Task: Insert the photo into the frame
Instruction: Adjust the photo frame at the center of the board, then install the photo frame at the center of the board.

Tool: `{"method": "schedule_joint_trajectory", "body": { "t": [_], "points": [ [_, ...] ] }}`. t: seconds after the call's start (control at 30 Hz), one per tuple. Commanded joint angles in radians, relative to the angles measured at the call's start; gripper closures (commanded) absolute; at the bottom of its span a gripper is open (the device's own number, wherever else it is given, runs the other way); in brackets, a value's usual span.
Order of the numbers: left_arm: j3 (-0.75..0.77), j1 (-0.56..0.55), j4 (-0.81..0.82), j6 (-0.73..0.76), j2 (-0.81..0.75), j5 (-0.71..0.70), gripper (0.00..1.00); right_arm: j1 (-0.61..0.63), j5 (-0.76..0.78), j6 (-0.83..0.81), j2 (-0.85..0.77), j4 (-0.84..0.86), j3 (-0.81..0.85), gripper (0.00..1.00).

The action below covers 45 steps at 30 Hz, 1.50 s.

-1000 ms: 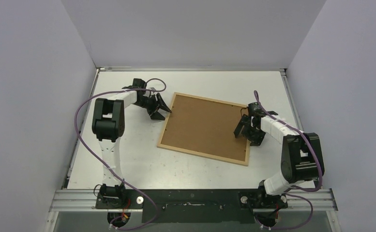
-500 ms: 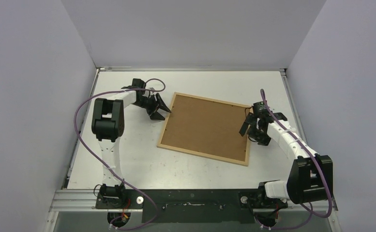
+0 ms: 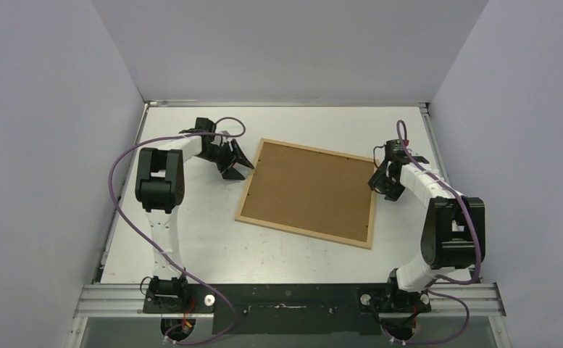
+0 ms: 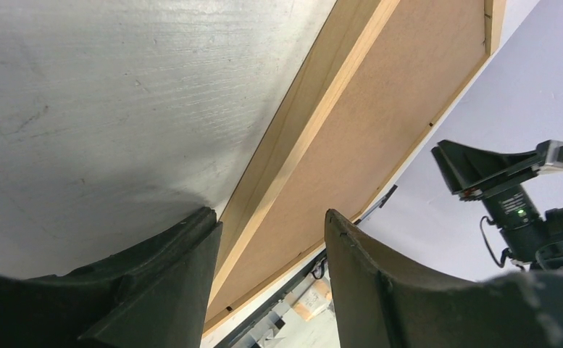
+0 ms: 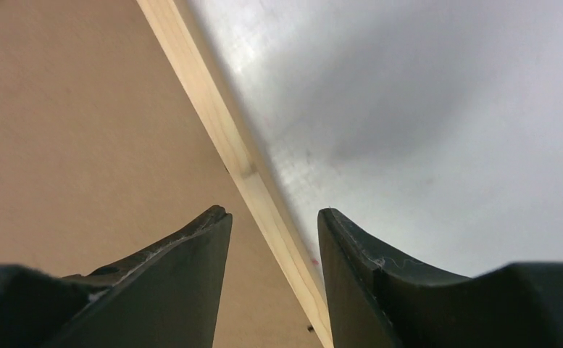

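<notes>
Shows, against a second ago, the right gripper (image 3: 384,181) drawn off the brown hardboard backing panel (image 3: 311,190) to the right-hand strip of the large rectangular frame of thin light wood (image 3: 303,233), and the left gripper (image 3: 235,165) eased a touch back from the frame's far-left corner; reads as both arms backing off a seated panel. Leaves the frame flat, back up, mid-way across the white table (image 3: 191,232), with the photo nowhere in view, probably shut beneath the panel. Holds both arms bent low, wrists pitched down, each pair of jaws parted and empty, lined up over a frame strip.
</notes>
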Motion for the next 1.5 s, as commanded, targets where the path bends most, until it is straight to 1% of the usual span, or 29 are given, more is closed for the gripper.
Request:
{"method": "schedule_joint_trajectory", "body": {
  "t": [0.0, 0.2, 0.37, 0.57, 0.83, 1.27, 1.47],
  "points": [
    [-0.016, 0.011, 0.0, 0.041, -0.008, -0.1, 0.46, -0.021, 0.043, -0.061, 0.057, 0.1, 0.102, 0.53],
    [0.0, 0.01, 0.002, 0.043, 0.006, -0.102, 0.46, -0.022, 0.046, -0.144, 0.142, 0.092, 0.159, 0.57],
    [0.002, 0.008, 0.003, 0.043, 0.018, -0.093, 0.46, -0.021, 0.032, -0.226, 0.137, 0.069, 0.152, 0.56],
    [0.016, -0.005, 0.0, 0.041, 0.033, -0.088, 0.46, -0.022, 0.0, -0.244, 0.137, 0.064, 0.128, 0.56],
    [-0.014, -0.008, 0.007, 0.039, 0.025, -0.1, 0.46, -0.022, -0.037, -0.256, 0.135, 0.057, 0.092, 0.57],
    [-0.02, -0.013, 0.015, 0.031, 0.035, -0.099, 0.46, -0.021, -0.055, -0.292, 0.156, 0.053, 0.066, 0.56],
    [-0.019, -0.015, 0.014, 0.029, 0.04, -0.096, 0.46, -0.021, -0.031, -0.311, 0.161, 0.041, 0.055, 0.56]
  ]
}}
